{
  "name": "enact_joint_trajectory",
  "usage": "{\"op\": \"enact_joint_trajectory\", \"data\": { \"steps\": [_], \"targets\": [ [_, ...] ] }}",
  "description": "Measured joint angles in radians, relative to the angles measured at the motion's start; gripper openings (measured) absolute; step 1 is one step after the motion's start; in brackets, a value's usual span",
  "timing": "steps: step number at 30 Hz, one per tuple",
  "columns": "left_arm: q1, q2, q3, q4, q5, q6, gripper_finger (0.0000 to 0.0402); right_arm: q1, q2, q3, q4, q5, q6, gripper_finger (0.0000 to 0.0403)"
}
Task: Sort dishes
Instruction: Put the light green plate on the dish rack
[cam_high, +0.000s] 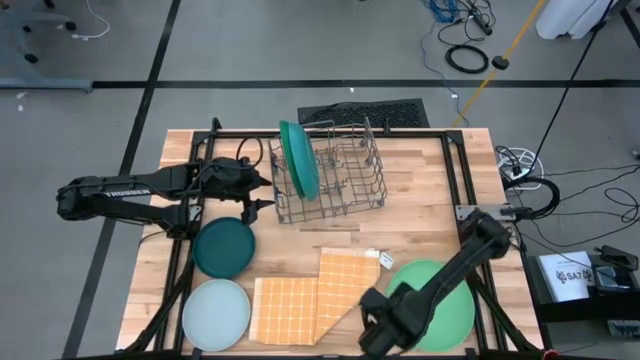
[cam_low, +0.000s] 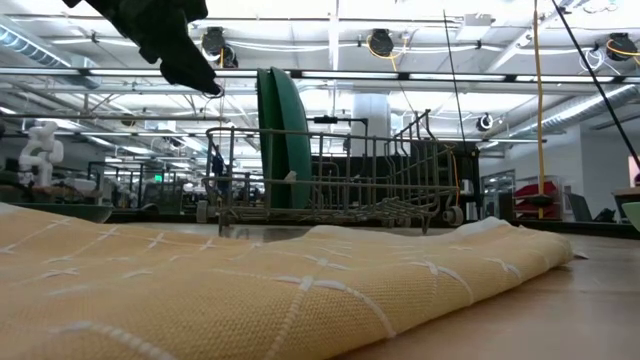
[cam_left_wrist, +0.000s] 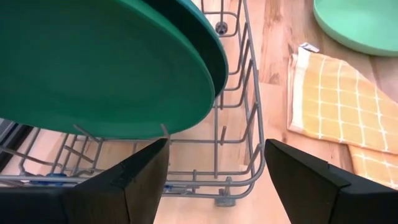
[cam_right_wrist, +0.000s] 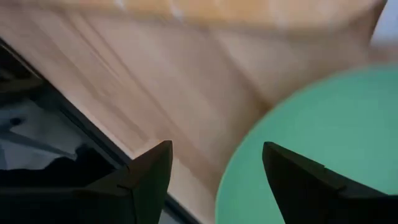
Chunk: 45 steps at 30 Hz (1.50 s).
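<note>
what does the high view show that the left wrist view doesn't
Only the high view: the dark teal plate and pale blue plate lying flat on the table, and the right gripper by the light green plate.

Only the left wrist view: the left gripper seen close, its fingers open and empty.

Both: the wire rack with two plates standing on edge, the orange checked cloth, the light green plate.
</note>
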<state>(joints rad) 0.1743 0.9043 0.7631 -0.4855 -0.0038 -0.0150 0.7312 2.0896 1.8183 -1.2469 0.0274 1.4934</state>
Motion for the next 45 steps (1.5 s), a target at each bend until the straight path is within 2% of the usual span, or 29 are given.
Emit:
{"op": "enact_joint_trajectory", "data": {
  "steps": [4, 9, 13, 19, 22, 31, 34, 38, 45],
  "targets": [
    [0.000, 0.000, 0.000, 0.000, 0.001, -0.004, 0.0274, 0.038, 0.052, 0.000, 0.005, -0.055, 0.107, 0.0242],
    [0.000, 0.000, 0.000, 0.010, 0.001, -0.006, 0.0274, 0.059, 0.097, 0.000, 0.003, -0.062, 0.197, 0.0242],
    [0.000, 0.000, 0.000, 0.022, 0.001, -0.006, 0.0274, 0.059, 0.140, 0.000, -0.030, -0.109, 0.200, 0.0242],
    [0.000, 0.000, 0.000, 0.032, 0.001, -0.007, 0.0274, 0.057, 0.183, 0.000, -0.036, -0.113, 0.158, 0.0229],
    [0.000, 0.000, 0.000, 0.032, 0.001, -0.008, 0.0274, 0.054, 0.190, 0.000, -0.031, -0.115, 0.144, 0.0192],
    [0.000, 0.000, 0.000, 0.031, 0.001, -0.031, 0.0274, 0.054, 0.190, 0.003, -0.034, -0.111, 0.193, 0.0020],
    [-0.001, 0.000, 0.000, 0.030, 0.000, -0.059, 0.0274, 0.054, 0.192, 0.031, -0.048, -0.081, 0.189, 0.0013],
    [-0.014, 0.000, 0.000, 0.035, 0.000, -0.059, 0.0274, 0.044, 0.192, 0.136, -0.108, -0.006, 0.150, 0.0006],
    [-0.036, -0.012, 0.000, 0.157, 0.043, -0.017, 0.0274, 0.021, 0.191, 0.441, -0.250, 0.241, -0.035, 0.0002]
  ]
}}
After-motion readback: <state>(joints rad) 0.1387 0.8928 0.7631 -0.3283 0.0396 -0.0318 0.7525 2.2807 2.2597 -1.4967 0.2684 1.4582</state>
